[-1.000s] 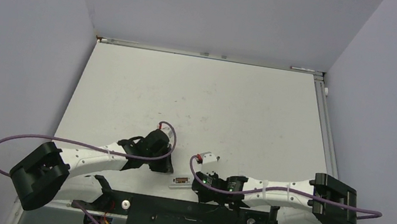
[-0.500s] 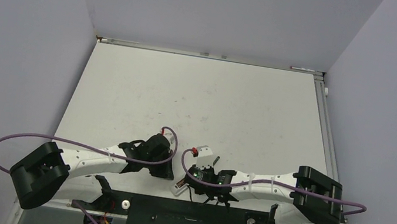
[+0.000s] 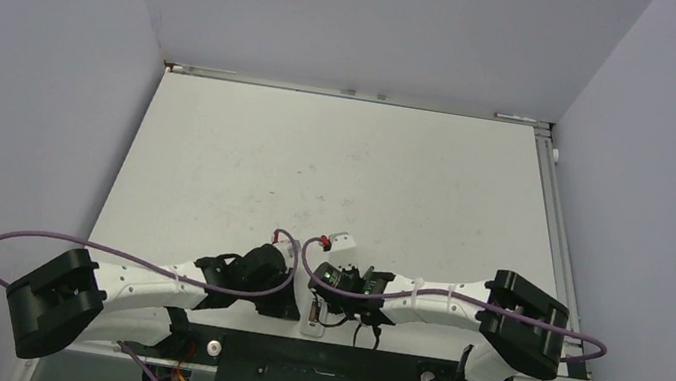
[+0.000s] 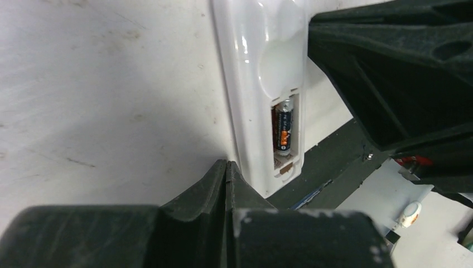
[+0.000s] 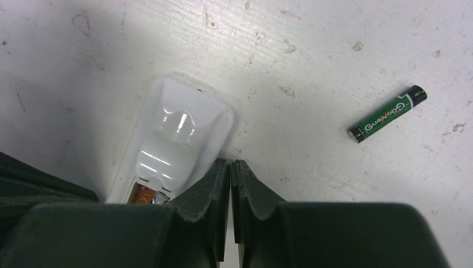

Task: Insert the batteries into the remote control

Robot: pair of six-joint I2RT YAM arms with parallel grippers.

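Note:
The white remote control (image 4: 262, 84) lies back-up on the table, its battery bay open, with one of the batteries (image 4: 283, 131), dark with an orange band, seated inside. My left gripper (image 4: 226, 163) is shut and empty, its tips against the remote's long side near the bay end. My right gripper (image 5: 230, 162) is also shut and empty, its tips at the opposite side of the remote (image 5: 173, 139). A second, green battery (image 5: 387, 114) lies loose on the table to the right. From above, the remote (image 3: 308, 314) sits between the two grippers.
The remote's bay end sits close to the table's near edge, where a black rail (image 4: 334, 167) runs. The right arm's dark body (image 4: 401, 72) looms just beyond the remote. Grey walls enclose the white table (image 3: 337, 170) on three sides.
The right arm has swung left and the left arm has drawn nearer, closing in on the remote from both sides. The remote has turned from lying crosswise to pointing away from the near edge.

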